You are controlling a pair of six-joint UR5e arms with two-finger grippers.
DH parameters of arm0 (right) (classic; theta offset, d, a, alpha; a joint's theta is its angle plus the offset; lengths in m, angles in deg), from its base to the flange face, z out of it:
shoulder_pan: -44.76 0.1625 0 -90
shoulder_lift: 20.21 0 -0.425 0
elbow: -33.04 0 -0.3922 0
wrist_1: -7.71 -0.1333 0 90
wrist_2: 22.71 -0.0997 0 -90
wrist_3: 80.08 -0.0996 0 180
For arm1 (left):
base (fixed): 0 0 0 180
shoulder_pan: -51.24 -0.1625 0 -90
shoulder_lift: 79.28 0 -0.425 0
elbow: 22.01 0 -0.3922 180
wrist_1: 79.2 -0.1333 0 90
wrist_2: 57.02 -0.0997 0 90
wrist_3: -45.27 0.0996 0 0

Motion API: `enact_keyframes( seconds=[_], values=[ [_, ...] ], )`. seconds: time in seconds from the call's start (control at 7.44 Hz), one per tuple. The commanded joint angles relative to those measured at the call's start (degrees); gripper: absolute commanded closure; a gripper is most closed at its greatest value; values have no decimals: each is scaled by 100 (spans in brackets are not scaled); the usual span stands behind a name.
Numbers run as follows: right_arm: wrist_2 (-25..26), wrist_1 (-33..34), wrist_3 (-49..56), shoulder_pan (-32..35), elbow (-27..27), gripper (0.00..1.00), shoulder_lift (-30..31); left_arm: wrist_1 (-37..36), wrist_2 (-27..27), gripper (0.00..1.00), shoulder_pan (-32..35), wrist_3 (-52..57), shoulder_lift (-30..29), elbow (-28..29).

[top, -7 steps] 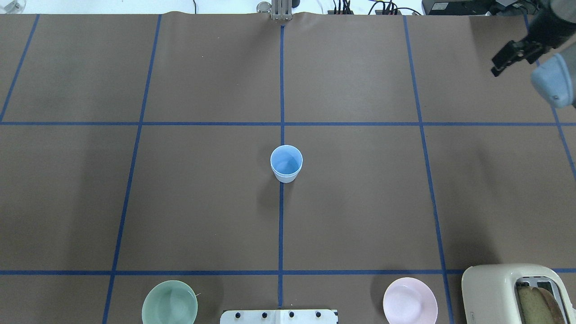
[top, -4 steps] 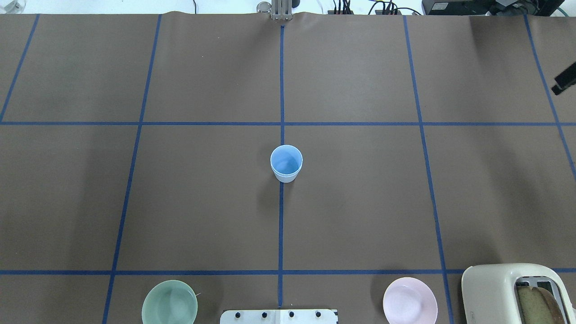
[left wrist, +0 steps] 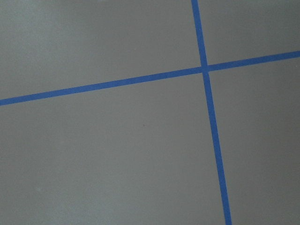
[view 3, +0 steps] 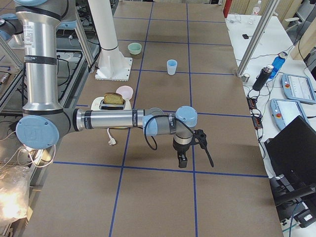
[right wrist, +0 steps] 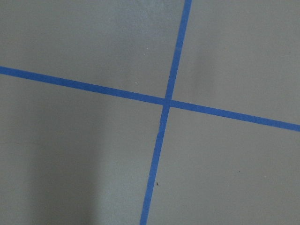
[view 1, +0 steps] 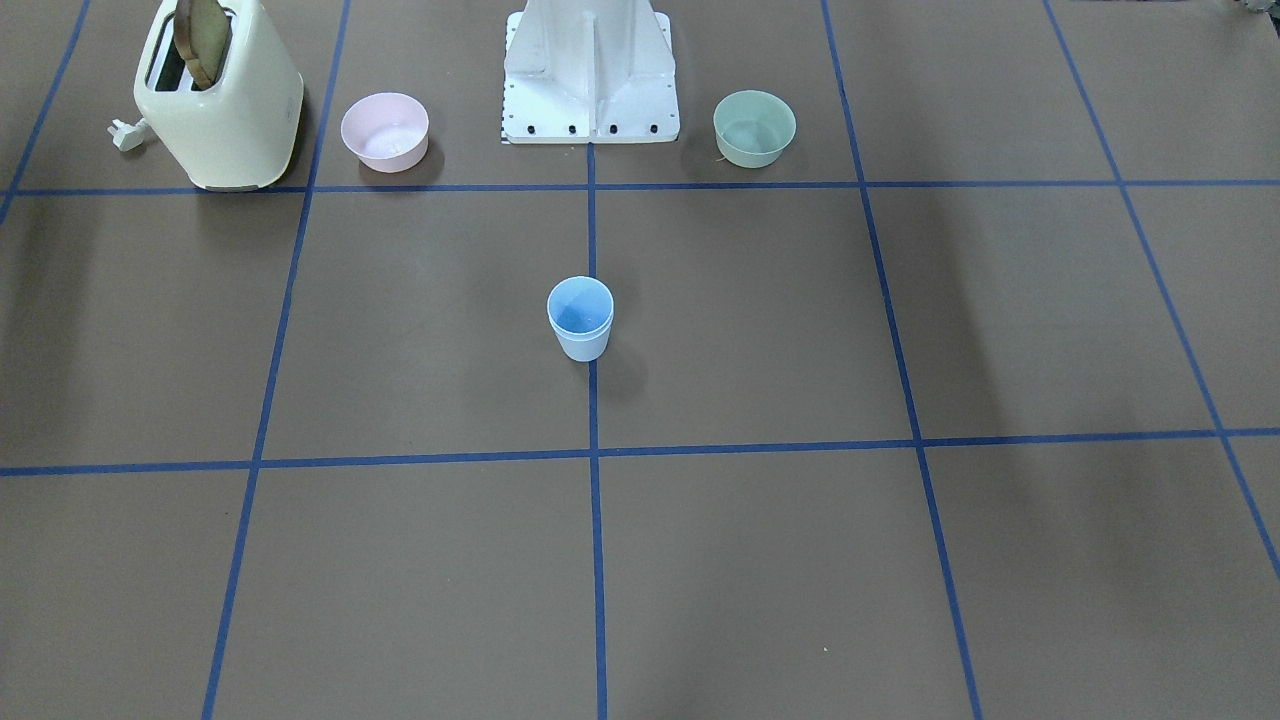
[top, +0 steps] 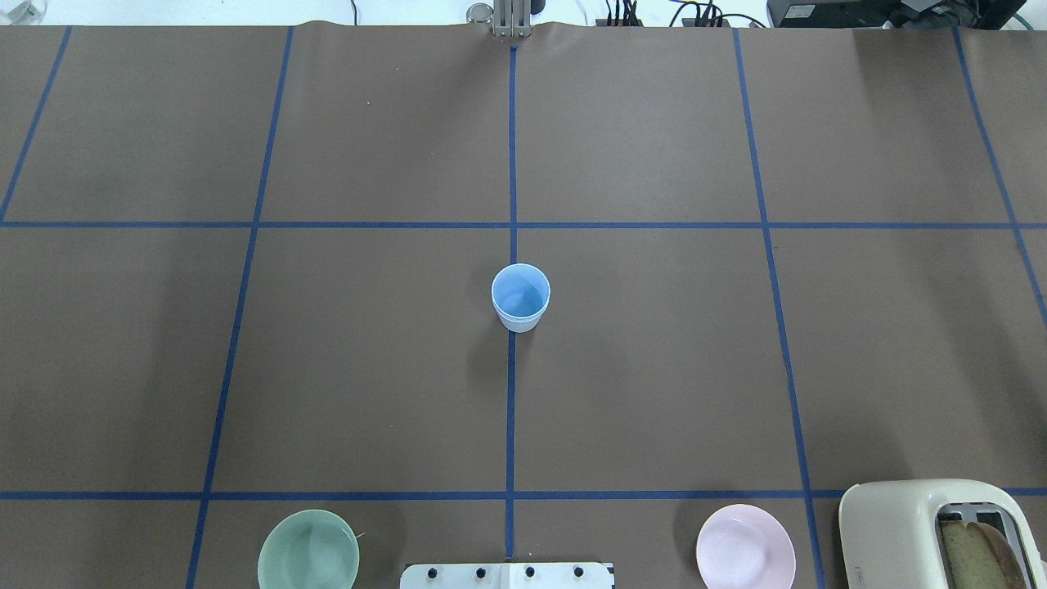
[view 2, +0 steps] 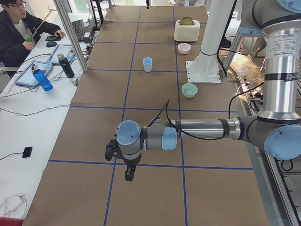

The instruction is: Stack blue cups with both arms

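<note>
One pale-blue cup shape [top: 520,297] stands upright on the centre tape line, and also shows in the front view [view 1: 580,318]. A faint second rim shows near its top; I cannot tell if a second cup sits nested in it. No other blue cup is in view. My left gripper [view 2: 128,175] shows only in the exterior left view, hanging over the table's left end, far from the cup. My right gripper [view 3: 182,160] shows in the exterior right view, over the right end. I cannot tell whether either is open or shut. Both wrist views show only brown table and blue tape.
A green bowl [top: 308,550] and a pink bowl [top: 745,546] flank the white pedestal base [top: 507,575] at the near edge. A cream toaster [top: 941,532] holding bread stands at the near right. An operator [view 2: 19,28] sits beyond the far edge.
My right arm and gripper, at the overhead view's upper right earlier, have moved out past the right edge. The cup has not moved.
</note>
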Motion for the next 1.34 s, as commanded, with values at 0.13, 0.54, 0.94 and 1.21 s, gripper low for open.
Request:
enact_keyframes(
  seconds=[0.13,0.54,0.94,1.21],
  values=[
    [10,-13,-29,7,52,0,49,1,-27,1,0,0,2,5],
    [2,-13,-38,24,106,0,49,1,-27,1,0,0,2,5],
    [-7,-22,-38,24,140,0,57,1,-19,1,0,0,2,5],
    [-25,-13,-38,24,149,0,57,1,-10,1,0,0,2,5]
  ],
)
